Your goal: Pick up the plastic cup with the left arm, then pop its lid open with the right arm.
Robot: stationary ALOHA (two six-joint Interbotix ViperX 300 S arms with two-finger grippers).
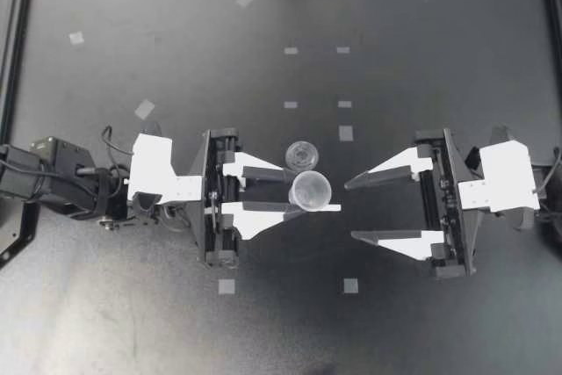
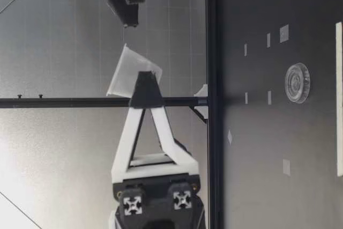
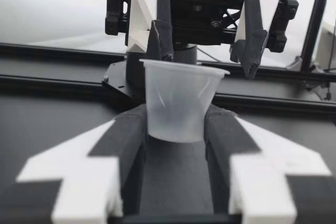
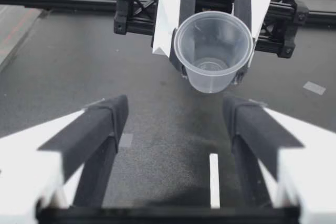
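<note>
Item: clear plastic cup [image 1: 310,189], plain-walled. It is clamped from two sides between the fingers of the left gripper [image 1: 305,191] and held in the air above the table [image 1: 421,59]. In the low view the cup [image 2: 128,71] is tilted. In the right wrist view its open mouth [image 4: 212,51] faces the camera. Item: round clear lid [image 1: 301,155], flat on the table just beside the held cup. Item: right gripper [image 1: 350,211], fingers spread wide and holding nothing, facing the cup and near it. Item: plain pale tape squares [image 1: 346,133], scattered on the table.
</note>
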